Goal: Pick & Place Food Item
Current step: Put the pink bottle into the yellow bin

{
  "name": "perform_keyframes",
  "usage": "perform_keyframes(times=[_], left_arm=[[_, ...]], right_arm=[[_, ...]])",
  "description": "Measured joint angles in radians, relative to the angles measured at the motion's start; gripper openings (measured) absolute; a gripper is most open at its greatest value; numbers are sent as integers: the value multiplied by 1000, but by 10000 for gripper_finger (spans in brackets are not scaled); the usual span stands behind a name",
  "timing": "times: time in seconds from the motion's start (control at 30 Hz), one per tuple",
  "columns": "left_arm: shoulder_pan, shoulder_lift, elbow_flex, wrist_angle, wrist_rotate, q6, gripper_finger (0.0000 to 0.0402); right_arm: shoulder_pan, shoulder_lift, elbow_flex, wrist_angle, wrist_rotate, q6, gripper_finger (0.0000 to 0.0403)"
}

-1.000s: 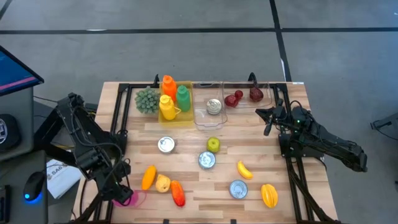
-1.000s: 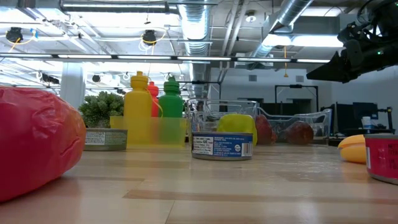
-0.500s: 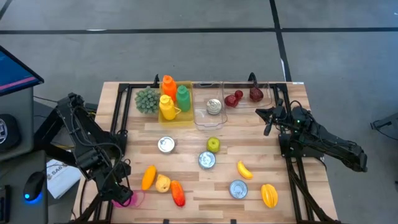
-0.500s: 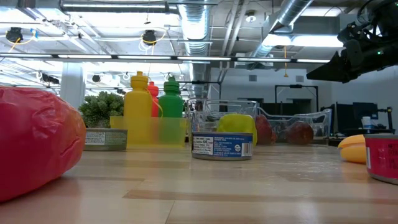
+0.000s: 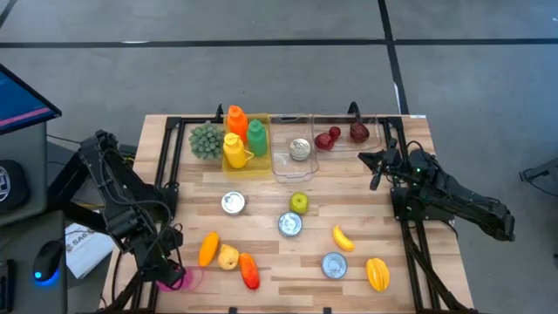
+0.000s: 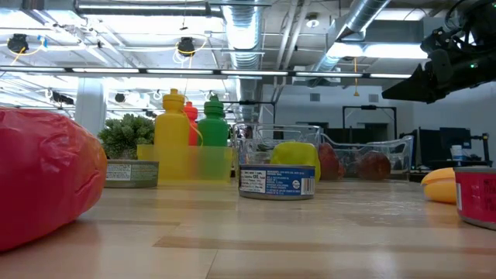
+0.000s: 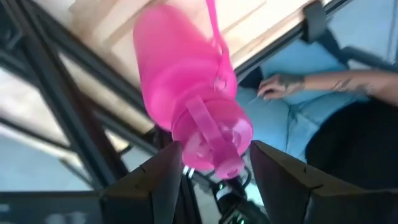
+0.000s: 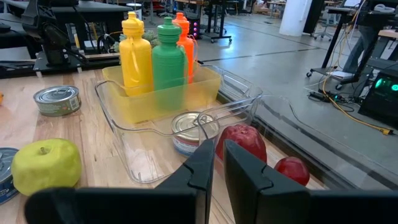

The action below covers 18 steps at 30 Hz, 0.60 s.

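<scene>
Wooden slat table point(image 5: 270, 249) is sitting on a grey floor, with food props scattered across it and clear bins along the top edge of the high view.

Changes over the last second: none visible in the high or low views. Both arms and every item are sitting in the same spots. So no visible progress on the pick yet; reads as the grasp stage at the lower left.

Left gripper point(image 5: 171, 269) is parked at the lower left of the high view, at the table's front-left corner, right over the pink bottle point(image 5: 177, 278). In the left wrist view the pink bottle point(image 7: 186, 93) is filling the upper middle of the frame, cap end pointing down between the two dark fingers point(image 7: 152, 177). Fingers are flanking the cap at a middling gap; can't tell whether they're touching it or gripping yet.

Right gripper point(image 5: 377, 170) is waiting at the right-centre of the high view, beside the clear bin point(image 5: 349, 139) holding red fruit, jaws pressed together on nothing, as its wrist view shows.

Note: the bottle is sitting near the table edge, not overhanging, so a sloppy close is risking a knock-off. A person's hand point(image 7: 280, 86) is showing beyond the table in the left wrist view.
</scene>
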Motion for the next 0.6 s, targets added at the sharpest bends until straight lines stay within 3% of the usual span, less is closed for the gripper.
perform_keyframes(times=[0.13,0.6], left_arm=[[0,0,0,-13,59,31,175],[0,0,0,-77,61,41,172]], right_arm=[[0,0,0,0,0,0,33],[0,0,0,0,0,0,33]])
